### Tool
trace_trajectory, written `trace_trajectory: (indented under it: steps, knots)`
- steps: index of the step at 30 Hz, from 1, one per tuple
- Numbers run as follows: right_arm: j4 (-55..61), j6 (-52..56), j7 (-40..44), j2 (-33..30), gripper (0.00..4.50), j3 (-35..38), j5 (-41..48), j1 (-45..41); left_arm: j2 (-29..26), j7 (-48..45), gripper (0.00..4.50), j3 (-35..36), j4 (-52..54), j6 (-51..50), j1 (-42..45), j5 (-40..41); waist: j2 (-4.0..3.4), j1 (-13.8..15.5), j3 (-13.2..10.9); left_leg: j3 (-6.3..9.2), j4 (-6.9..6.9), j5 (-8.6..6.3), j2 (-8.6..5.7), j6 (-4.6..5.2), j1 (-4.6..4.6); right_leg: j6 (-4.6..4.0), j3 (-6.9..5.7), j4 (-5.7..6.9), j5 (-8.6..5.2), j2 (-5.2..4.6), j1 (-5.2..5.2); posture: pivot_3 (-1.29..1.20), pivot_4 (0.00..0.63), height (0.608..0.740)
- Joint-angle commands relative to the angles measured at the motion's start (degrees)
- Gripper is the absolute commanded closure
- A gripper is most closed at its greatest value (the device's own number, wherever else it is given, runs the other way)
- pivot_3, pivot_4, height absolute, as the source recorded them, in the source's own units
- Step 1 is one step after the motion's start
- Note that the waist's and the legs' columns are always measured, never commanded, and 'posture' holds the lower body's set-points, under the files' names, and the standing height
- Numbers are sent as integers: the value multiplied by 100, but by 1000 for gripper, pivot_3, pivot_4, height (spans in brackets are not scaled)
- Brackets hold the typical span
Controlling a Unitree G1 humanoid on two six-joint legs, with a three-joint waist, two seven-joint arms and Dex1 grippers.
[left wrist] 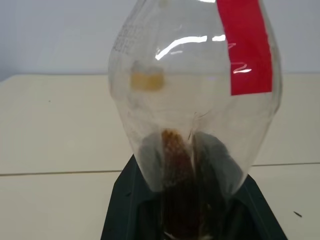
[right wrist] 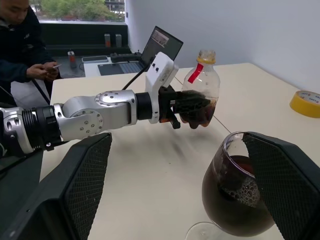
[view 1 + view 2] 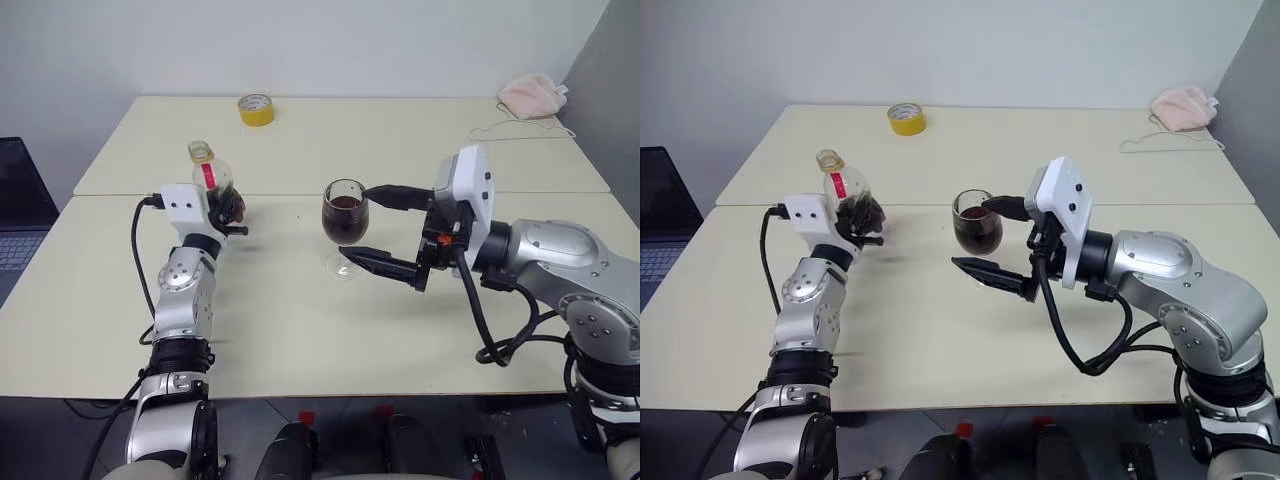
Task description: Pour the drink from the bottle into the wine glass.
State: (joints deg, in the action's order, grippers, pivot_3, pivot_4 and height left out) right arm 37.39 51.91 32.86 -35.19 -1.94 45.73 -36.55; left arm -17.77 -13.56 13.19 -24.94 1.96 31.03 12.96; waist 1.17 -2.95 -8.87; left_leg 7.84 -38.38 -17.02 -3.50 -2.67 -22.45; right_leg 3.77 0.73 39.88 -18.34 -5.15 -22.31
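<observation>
Small clear bulbous plastic bottle (image 3: 212,180) clamped upright in left hand (image 3: 226,212), well apart from clear stemmed wine glass (image 3: 345,214) holding dark cola-like drink (image 3: 345,222) on pale surface (image 3: 300,320), flanked by spread-fingered right hand (image 3: 375,226).

No legible text appears anywhere; the bottle (image 1: 195,100) carries a plain red label (image 1: 245,47), its faint embossed marks unreadable.

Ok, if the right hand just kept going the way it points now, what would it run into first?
The wine glass: the right hand has one finger either side of the bowl. Beyond it, roughly, is the bottle in the left hand.
</observation>
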Motion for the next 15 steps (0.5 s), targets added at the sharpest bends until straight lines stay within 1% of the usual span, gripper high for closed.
trace_trajectory:
  steps: [1,15]
  knots:
    - [-6,-70,24,-74,0,-43,-147,-138,-14,-150,3814,-22,-186,198,95,-40,0,0,0,1,0,0,0,0,-1,0,-1,0,0,0,0,0,150,740]
    - [-7,-99,80,-84,0,-87,-272,-136,-58,-356,3814,-7,-1397,871,480,-193,1,8,1,3,-4,0,-1,0,-4,0,-3,0,0,-1,0,0,150,740]
